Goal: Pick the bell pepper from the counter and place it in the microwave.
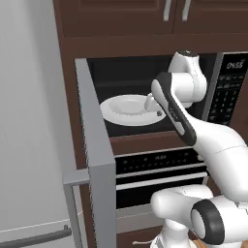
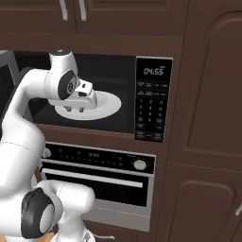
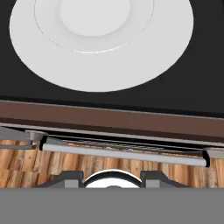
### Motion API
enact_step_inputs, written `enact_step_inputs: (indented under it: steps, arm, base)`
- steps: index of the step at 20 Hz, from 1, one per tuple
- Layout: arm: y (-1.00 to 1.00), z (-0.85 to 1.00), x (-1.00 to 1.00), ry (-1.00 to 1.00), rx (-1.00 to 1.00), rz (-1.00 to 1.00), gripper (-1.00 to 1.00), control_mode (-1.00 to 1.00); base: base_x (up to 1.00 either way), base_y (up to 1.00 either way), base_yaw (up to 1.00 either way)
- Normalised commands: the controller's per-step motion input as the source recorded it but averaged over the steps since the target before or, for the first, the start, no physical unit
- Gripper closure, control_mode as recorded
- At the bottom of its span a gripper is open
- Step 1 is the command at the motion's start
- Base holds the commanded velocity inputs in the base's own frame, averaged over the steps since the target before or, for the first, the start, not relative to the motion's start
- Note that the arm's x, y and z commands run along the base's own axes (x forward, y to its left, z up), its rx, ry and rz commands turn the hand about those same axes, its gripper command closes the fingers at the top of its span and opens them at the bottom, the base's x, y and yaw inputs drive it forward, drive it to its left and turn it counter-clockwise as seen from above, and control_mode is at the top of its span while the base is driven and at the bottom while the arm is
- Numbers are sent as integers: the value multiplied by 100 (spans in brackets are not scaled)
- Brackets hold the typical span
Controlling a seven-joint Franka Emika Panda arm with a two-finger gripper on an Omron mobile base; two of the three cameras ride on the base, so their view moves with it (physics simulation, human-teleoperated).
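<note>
- The tool (image 2: pixel 79 109) is held in front of the open microwave (image 2: pixel 153 99), short of the plate (image 3: pixel 144 65).
- The tool is apart, not clamped; its tips show a clear gap between them.
- The pepper cannot be made out: the plate ahead of the tool is seen bare, and nothing red is visible at the tips.
- The placing step is judged to be still ahead, with the pepper yet to be fetched.
- Once the pepper is held, a release onto the plate just ahead is called for; then a straight withdrawal, clear of the door (image 1: pixel 94 145).
</note>
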Motion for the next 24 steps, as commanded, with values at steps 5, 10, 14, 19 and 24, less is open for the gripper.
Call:
enact_step_inputs:
  steps: [5,10,14,19,24]
  arm:
    - [0,0,0,0,0,0,-100,100]
    - [0,0,0,0,0,0,-100,100]
    - [0,0,0,0,0,0,-100,100]
    - [0,0,0,0,0,0,-100,100]
    - [0,0,0,0,0,0,-100,100]
  base:
    - [-27,-16,0]
    - [-61,-59,9]
    - [-53,-45,30]
    - [-64,-27,73]
    - [-73,-25,94]
